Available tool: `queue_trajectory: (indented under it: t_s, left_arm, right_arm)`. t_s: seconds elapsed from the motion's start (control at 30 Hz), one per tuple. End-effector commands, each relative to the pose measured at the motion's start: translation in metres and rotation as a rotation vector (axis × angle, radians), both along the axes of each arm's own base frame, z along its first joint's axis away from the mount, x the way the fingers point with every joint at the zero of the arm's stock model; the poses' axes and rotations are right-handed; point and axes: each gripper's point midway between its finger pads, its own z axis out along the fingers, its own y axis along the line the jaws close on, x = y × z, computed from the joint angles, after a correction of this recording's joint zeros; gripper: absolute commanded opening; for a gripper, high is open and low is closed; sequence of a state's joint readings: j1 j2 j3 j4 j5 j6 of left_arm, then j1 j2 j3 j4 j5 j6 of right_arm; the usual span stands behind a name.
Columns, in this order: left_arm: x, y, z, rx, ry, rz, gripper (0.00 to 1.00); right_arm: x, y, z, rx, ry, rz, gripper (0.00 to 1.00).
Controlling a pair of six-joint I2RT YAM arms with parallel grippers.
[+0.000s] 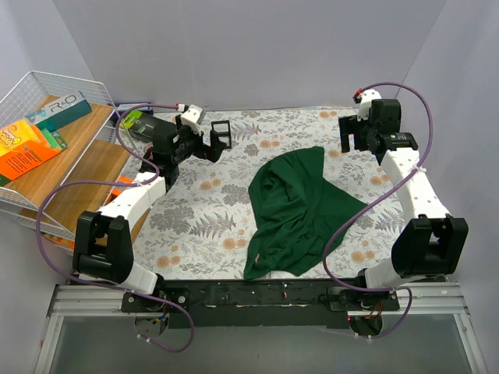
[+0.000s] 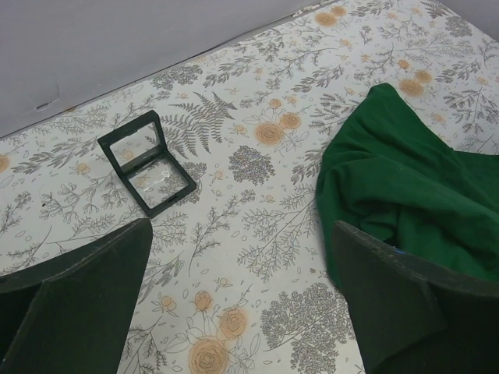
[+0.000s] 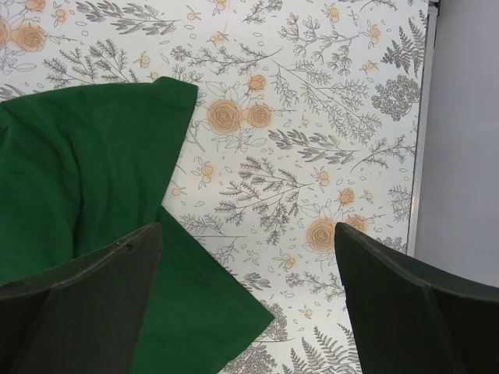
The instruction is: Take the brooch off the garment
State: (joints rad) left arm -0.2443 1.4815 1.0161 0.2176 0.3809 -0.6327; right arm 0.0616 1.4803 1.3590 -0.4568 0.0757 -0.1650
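One of each on my table
One green shirt (image 1: 300, 204), one small black case (image 1: 221, 133), one wire basket (image 1: 62, 76), one flowered cloth (image 1: 199, 226); two arms: my left arm (image 1: 132, 199), my right arm (image 1: 417, 187).

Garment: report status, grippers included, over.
Left gripper open, empty, off the cloth. Right gripper open, empty. Garment crumpled mid-table, brooch not visible. Small black-framed box lies clear of it.
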Motion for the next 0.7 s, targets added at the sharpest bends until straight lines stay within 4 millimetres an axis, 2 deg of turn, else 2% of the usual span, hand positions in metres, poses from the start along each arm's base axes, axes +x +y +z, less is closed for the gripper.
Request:
queue_trajectory:
  t_s: [0.0, 0.07, 0.17, 0.2, 0.3, 0.43, 0.53, 0.57, 0.6, 0.63, 0.67]
  left_arm:
    - [-0.004, -0.01, 0.026, -0.005, -0.056, -0.069, 0.98]
    - [-0.01, -0.015, 0.019, 0.0, -0.019, -0.117, 0.98]
    - [-0.014, -0.021, 0.011, 0.004, 0.033, -0.151, 0.98]
    - [-0.014, -0.022, 0.01, 0.004, 0.042, -0.156, 0.98]
    - [-0.018, -0.025, 0.004, 0.006, 0.062, -0.175, 0.98]
    - [-0.021, -0.031, -0.021, 0.018, 0.133, -0.209, 0.98]
    - [-0.023, -0.041, -0.035, 0.006, 0.188, -0.255, 0.92]
    - [-0.025, -0.047, -0.05, 0.007, 0.23, -0.273, 0.89]
    - [-0.025, -0.051, -0.055, 0.002, 0.25, -0.284, 0.86]
    - [-0.026, -0.055, -0.061, -0.001, 0.27, -0.3, 0.84]
    - [-0.026, -0.062, -0.072, -0.002, 0.3, -0.315, 0.83]
  right_arm:
    - [0.009, 0.003, 0.019, -0.026, -0.044, 0.044, 0.98]
    - [0.012, 0.009, 0.024, -0.072, -0.057, 0.139, 0.98]
    - [0.007, 0.031, 0.018, -0.068, -0.028, 0.329, 0.98]
    - [0.008, 0.034, 0.021, -0.097, -0.04, 0.392, 0.97]
    - [0.008, 0.046, 0.017, -0.076, -0.022, 0.479, 0.95]
    - [0.016, 0.058, -0.011, -0.052, 0.049, 0.574, 0.9]
    - [0.026, 0.063, -0.035, -0.04, 0.104, 0.621, 0.84]
    - [0.029, 0.065, -0.04, -0.032, 0.114, 0.636, 0.84]
    - [0.032, 0.066, -0.046, -0.03, 0.124, 0.643, 0.83]
    - [0.036, 0.068, -0.061, -0.025, 0.153, 0.654, 0.81]
    - [0.043, 0.07, -0.061, -0.024, 0.143, 0.664, 0.81]
